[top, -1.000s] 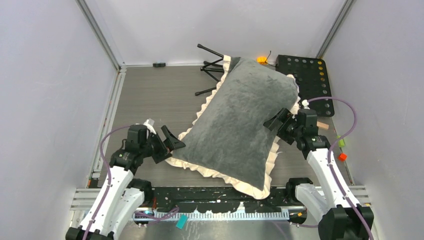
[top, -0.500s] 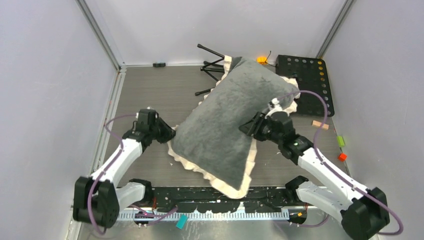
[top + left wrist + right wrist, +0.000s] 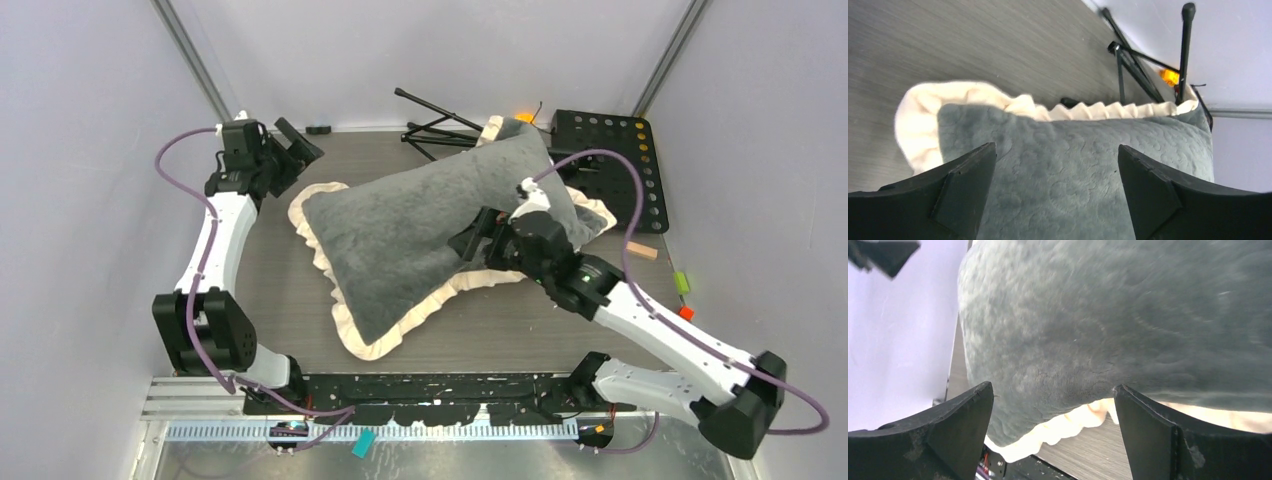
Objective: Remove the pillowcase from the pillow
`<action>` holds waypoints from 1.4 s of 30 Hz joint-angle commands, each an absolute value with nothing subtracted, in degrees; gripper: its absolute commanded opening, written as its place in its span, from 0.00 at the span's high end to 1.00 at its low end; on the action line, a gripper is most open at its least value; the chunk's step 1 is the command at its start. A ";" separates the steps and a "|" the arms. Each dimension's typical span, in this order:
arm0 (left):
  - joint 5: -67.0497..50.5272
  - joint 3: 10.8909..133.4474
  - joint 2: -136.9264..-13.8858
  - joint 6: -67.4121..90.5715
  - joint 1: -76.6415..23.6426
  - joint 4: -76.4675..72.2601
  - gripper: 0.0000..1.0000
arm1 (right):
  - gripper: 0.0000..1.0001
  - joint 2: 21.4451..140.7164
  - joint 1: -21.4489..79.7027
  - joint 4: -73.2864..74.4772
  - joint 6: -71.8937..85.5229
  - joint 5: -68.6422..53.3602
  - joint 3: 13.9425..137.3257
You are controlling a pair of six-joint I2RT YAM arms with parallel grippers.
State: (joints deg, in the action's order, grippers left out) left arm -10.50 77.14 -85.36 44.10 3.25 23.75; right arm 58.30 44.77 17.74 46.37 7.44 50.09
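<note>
Since a second ago the pillowcase (image 3: 400,240) has swung round, lying flatter on the table (image 3: 290,300), pillow hidden inside. My left gripper (image 3: 300,150) and right gripper (image 3: 468,240) both gape, holding nothing. Looks soft, floppy, probably light, so I'd pinch the frill (image 3: 310,215).

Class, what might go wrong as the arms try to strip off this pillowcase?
Both the left tool and right tool are open, gripping nothing; closing on the plush could pinch the hidden pillow inside too. The pillowcase has its far corner right by the tripod, so pulling might snag it.
</note>
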 commanded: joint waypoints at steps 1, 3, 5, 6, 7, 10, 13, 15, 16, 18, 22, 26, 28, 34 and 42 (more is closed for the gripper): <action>-9.33 76.69 -78.47 37.82 2.91 36.91 0.01 | 0.05 52.36 44.54 33.89 46.18 22.55 54.43; -6.72 75.12 -73.58 36.89 2.90 41.95 0.00 | 0.03 50.71 44.25 39.32 45.90 27.08 55.50; -7.88 71.51 -68.12 37.11 2.90 44.84 0.00 | 0.02 49.14 43.29 43.31 44.84 30.84 56.40; -10.04 67.99 -64.51 37.88 2.90 45.54 0.00 | 0.01 48.45 41.94 44.60 44.11 32.35 56.58; -12.61 66.06 -62.71 38.97 2.59 45.66 0.00 | 0.00 47.84 40.76 45.37 43.15 33.03 56.60; -18.83 56.03 -53.93 43.66 -1.09 44.93 0.00 | 0.00 46.68 32.37 45.68 40.34 30.28 56.15; -17.42 49.93 -47.66 48.70 -9.09 44.30 0.00 | 0.00 47.02 24.29 44.13 38.52 24.64 55.10; -14.44 47.34 -45.06 51.13 -14.62 44.45 0.00 | 0.00 48.09 19.88 42.56 37.59 20.23 54.34; -13.68 46.42 -44.24 51.90 -17.29 45.14 0.00 | 0.00 48.75 18.09 41.83 37.16 18.22 53.91; -12.85 45.16 -42.84 52.89 -19.66 47.43 0.00 | 0.00 50.11 14.95 40.00 35.79 13.99 53.17; -11.17 42.30 -39.15 54.73 -22.28 50.74 0.00 | 0.00 52.88 11.55 36.32 33.76 6.91 51.86; -10.45 39.13 -36.23 56.08 -22.85 52.28 0.01 | 0.03 56.14 11.34 32.00 34.33 2.06 50.41; -10.49 37.55 -35.79 56.68 -22.85 52.43 0.01 | 0.08 57.81 11.36 29.76 34.86 0.70 49.44; -13.12 31.89 -34.28 60.22 -22.85 45.62 0.15 | 0.23 60.61 11.38 24.68 34.82 -5.17 47.45; -12.63 29.33 -36.66 60.93 -22.90 37.51 0.62 | 0.25 61.04 11.40 25.22 33.43 -6.33 48.11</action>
